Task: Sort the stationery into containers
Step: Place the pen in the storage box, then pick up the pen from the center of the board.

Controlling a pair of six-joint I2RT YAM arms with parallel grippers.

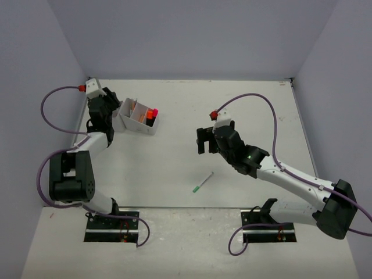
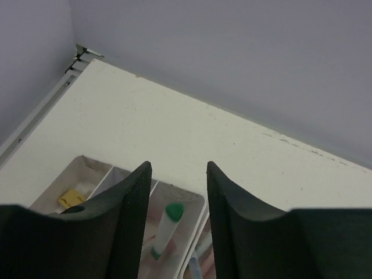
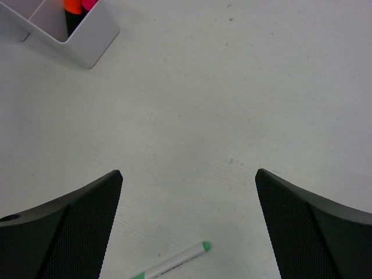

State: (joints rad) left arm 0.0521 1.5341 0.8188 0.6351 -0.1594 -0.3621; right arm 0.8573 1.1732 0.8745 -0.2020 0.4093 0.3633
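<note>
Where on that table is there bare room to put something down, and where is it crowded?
Widest bare patch: the far right of the table, between the right hand and the back wall. Another lies between the white organiser and the green-tipped pen. Crowded: the far-left corner, with the left hand at the organiser.

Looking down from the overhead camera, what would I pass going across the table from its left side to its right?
Left hand → white organiser → green-tipped pen → right arm's big black joint. The right hand hangs over the same stretch as the pen, so it has no clear place in the order.
</note>
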